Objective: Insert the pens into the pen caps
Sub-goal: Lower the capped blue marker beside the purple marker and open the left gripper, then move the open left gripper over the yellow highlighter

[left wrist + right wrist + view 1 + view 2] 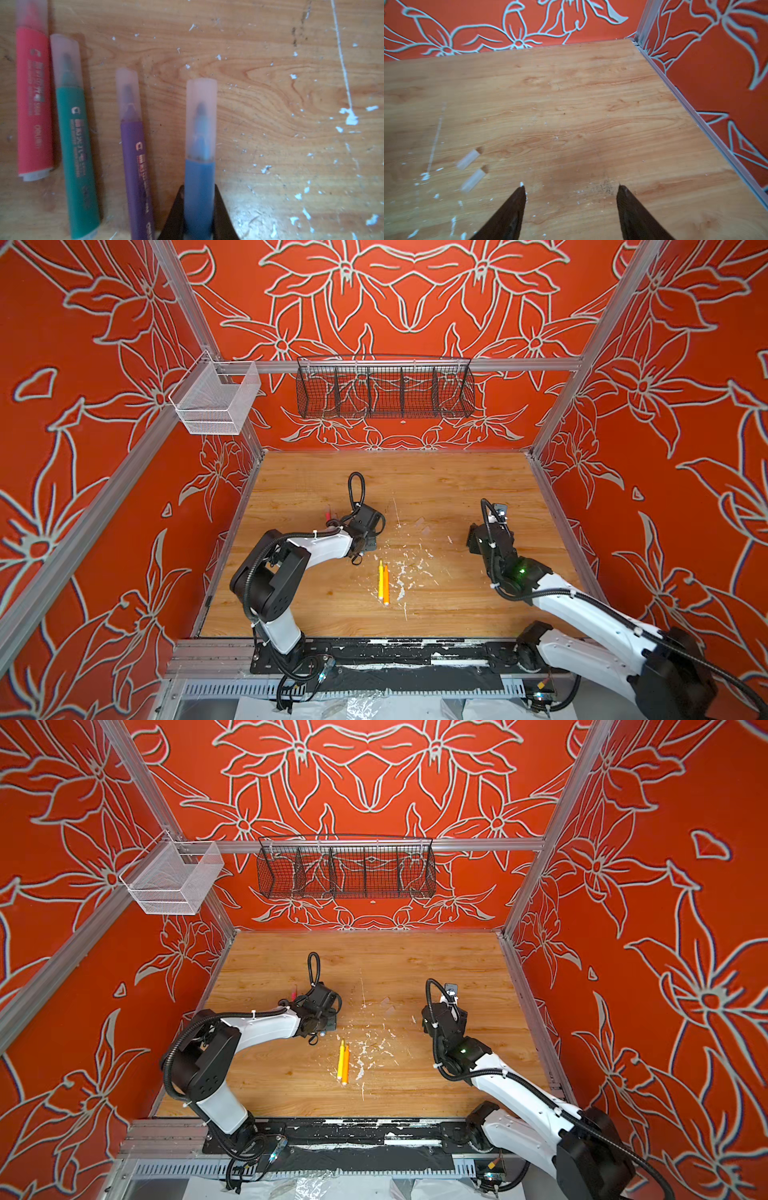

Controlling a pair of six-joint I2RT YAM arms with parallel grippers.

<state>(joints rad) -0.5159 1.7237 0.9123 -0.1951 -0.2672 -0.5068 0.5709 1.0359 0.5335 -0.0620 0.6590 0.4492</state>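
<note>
In the left wrist view my left gripper [199, 188] is shut on the blue pen [199, 178], whose tip sits inside a translucent cap [201, 116]. Beside it on the wood lie a purple pen [136, 166], a green pen [78, 149] and a pink-red pen [33, 104], each with a cap on. A yellow pen [380, 578] and an orange pen [386, 587] lie uncapped side by side mid-table. Two loose pen caps [468, 159] [473, 179] lie to one side of my right gripper [571, 188], which stands open and holds nothing.
White paint flecks [401, 572] are scattered across the middle of the wooden table [436, 481]. A black wire basket [384, 387] hangs on the back rail and a white mesh basket [216, 400] on the left rail. Red patterned walls close in three sides.
</note>
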